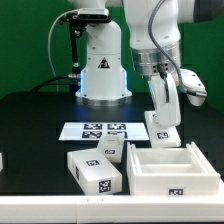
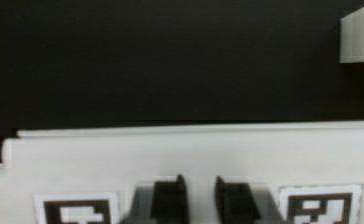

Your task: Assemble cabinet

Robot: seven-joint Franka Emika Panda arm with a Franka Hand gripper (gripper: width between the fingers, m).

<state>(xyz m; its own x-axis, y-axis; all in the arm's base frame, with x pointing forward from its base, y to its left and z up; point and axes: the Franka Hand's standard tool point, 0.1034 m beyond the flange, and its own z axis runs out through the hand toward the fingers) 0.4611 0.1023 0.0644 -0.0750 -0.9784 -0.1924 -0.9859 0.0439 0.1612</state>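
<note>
cabinet (image 1: pixel 160 180) — white open-topped box frame | thin-walled, tagged front | upright — exterior view's right

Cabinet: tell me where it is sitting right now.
The cabinet sits at the front on the exterior view's right, next to the white tagged blocks, with the marker board behind it toward the view's left.

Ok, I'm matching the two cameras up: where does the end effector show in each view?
Exterior view: end effector right of centre, just behind the cabinet.
Wrist view: two dark fingers over a tagged white part, between its tags.
Shared landmark: apparently that white part, beneath it in both.
</note>
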